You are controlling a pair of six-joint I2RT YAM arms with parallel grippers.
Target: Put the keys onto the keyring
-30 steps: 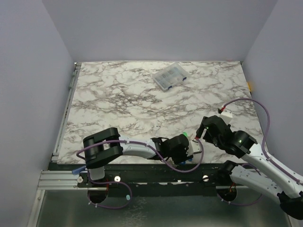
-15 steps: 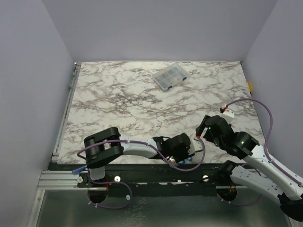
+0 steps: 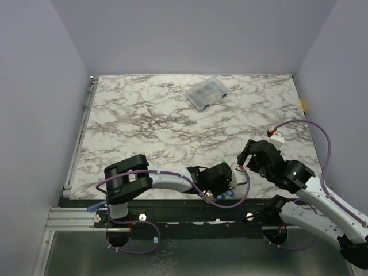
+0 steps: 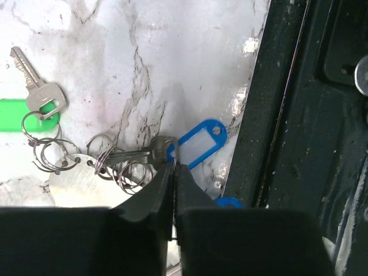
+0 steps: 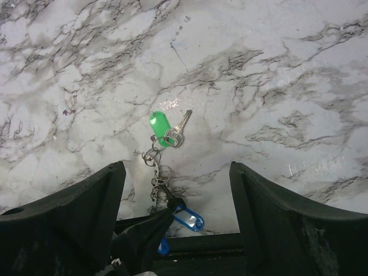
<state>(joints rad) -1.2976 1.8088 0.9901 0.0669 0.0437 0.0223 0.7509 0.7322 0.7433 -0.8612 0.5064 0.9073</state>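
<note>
A green key [image 5: 158, 123] with its metal blade [image 5: 179, 132] lies on the marble, and also shows in the left wrist view [image 4: 14, 115]. A chain of small silvery rings [image 4: 54, 152] runs from it to a blue key [image 4: 198, 141], which lies at the table's near edge [image 5: 190, 219]. A pale rounded piece of the keyring [image 4: 72, 185] lies among the rings, partly hidden by my finger. My left gripper [image 4: 174, 167] is shut on the blue key's metal head. A second blue piece [image 4: 230, 202] peeks out beside it. My right gripper [image 5: 177, 167] is open above the bunch. Both grippers, left [image 3: 229, 181] and right [image 3: 244, 165], are close together.
A clear plastic compartment box [image 3: 206, 94] stands at the back of the marble table [image 3: 149, 126]. The black metal rail [image 4: 299, 144] runs right beside the blue key. Purple walls close in the sides and back.
The right arm has shifted slightly to the right. The left gripper has edged a little to the right at the table's edge and has shut.
</note>
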